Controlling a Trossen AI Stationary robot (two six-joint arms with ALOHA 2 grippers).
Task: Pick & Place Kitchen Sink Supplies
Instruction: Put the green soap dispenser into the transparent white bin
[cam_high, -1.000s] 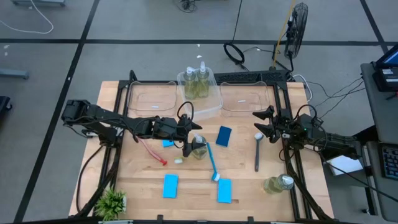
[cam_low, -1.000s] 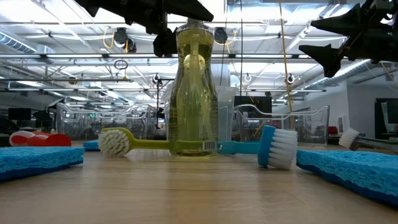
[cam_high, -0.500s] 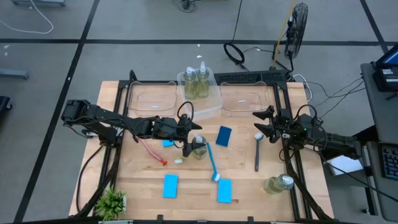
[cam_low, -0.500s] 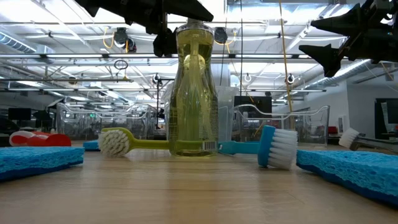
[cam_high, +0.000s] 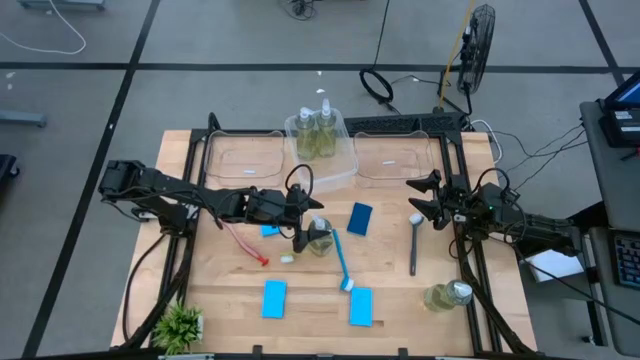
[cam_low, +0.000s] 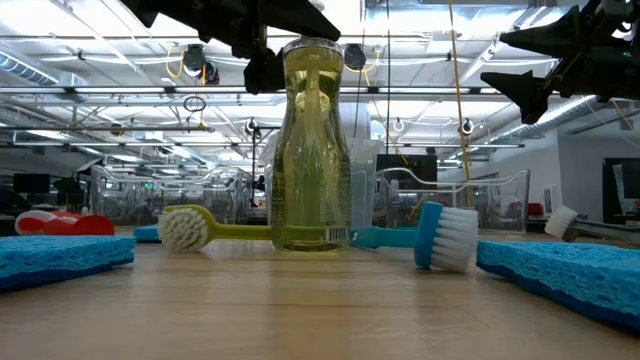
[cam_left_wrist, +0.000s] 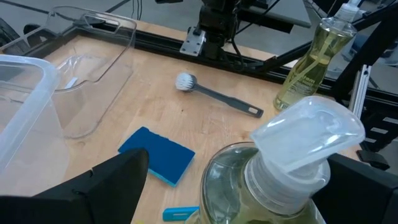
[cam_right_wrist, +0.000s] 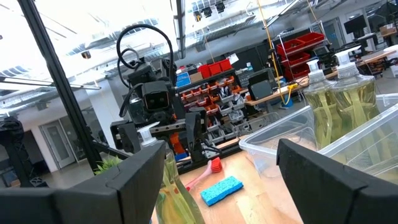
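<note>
Seen from above, a wooden desk (cam_high: 400, 310) is carrying scattered kitchen sink supplies. The left gripper (cam_high: 308, 232) is hovering near the desk's centre with its fingers spread wide on either side of an upright pump bottle (cam_high: 319, 240) of yellow-green liquid, at the neck; whether the fingers are touching it is unclear. A blue brush (cam_high: 341, 260) is lying just beside that bottle at 5 o'clock, and a red brush (cam_high: 246, 246) is lying at its 9 o'clock. A yellow-green brush (cam_low: 210, 229) is showing behind the bottle in the low view.

The right gripper (cam_high: 422, 199) is waiting at 3 o'clock on the desk, fingers spread and holding nothing, just above a dark grey brush (cam_high: 414, 242). Another bottle (cam_high: 447, 296) is sitting at 4 o'clock near the desk's edge.

Two more bottles (cam_high: 318, 132) are standing inside a clear bin (cam_high: 345, 160) at 12 o'clock. Blue sponges are lying at 6 o'clock (cam_high: 274, 298) and just right of centre (cam_high: 360, 218). A small potted plant (cam_high: 180, 325) is standing at 7 o'clock.
</note>
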